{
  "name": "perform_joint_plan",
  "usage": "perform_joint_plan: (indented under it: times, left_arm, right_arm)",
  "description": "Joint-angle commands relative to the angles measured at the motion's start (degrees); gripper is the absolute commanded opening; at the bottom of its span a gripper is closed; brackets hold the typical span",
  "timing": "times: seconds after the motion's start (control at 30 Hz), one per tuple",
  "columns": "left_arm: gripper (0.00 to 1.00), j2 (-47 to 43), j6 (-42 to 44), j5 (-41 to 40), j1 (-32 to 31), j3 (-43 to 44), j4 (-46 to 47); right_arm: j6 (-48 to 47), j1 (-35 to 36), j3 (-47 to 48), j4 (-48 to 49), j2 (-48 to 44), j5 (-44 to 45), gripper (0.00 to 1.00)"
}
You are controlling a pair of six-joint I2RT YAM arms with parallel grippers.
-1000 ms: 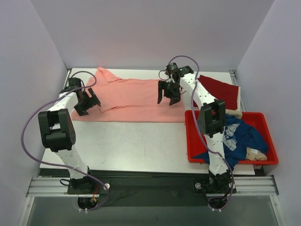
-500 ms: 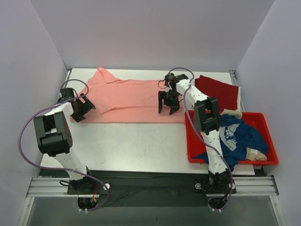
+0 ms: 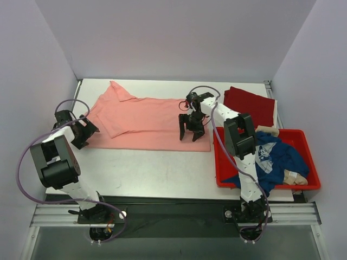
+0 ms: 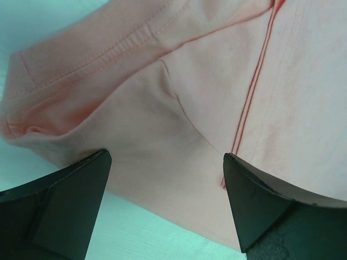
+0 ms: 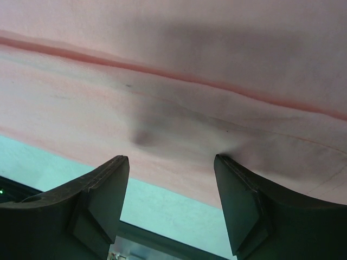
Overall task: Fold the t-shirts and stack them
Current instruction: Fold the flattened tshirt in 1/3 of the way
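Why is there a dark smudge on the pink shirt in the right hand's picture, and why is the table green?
Right wrist view: the smudge on the salmon-pink t-shirt is a soft shadow, probably cast by the right gripper close over it; the table looks teal from that camera's colour tint. Top external view: the same table looks pale grey, evenly lit.
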Motion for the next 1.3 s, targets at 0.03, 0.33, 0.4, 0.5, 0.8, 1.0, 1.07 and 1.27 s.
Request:
perform_joint_plan:
  times: [0.03,0.33,0.4,0.5,0.8,1.0,1.07,1.27]
  left_arm:
    - [0.97,0.44,4.47,-7.55,3.29,-2.48,-6.61]
    - [0.97,-2.63,8.24,-13.88,6.28,-6.34,-8.99]
    - [0.97,-3.77,8.60,-14.06,6.37,-6.70,-9.17]
    - [0.97,-6.84,8.95,-13.19,5.58,-6.88,-9.87]
    - [0.96,-20.03,10.89,-16.61,-6.63,-2.92,-14.70]
    - [0.82,-23.46,9.22,-17.31,-14.19,-7.30,-16.29]
    - [0.73,-23.55,8.26,-16.96,-14.81,-9.33,-15.76]
    - [0.57,-20.05,8.07,-13.01,-14.90,-9.95,-12.07]
  right_arm:
    - [-0.67,2.97,-7.64,-5.26,-1.53,0.65,0.65]
    - [0.39,7.20,-13.80,-5.26,-6.54,0.56,0.65]
    - [0.56,7.72,-14.68,-5.34,-7.42,0.56,0.65]
    - [0.39,7.90,-14.68,-5.35,-8.56,0.38,0.65]
    - [-0.32,7.90,-6.78,-5.70,-12.43,-2.16,0.65]
    - [-0.05,7.81,-6.15,-5.78,-13.75,-2.08,0.65]
    - [-0.14,7.64,-6.42,-5.78,-13.58,-2.08,0.65]
    - [0.21,7.73,-6.42,-5.70,-13.67,-2.52,0.65]
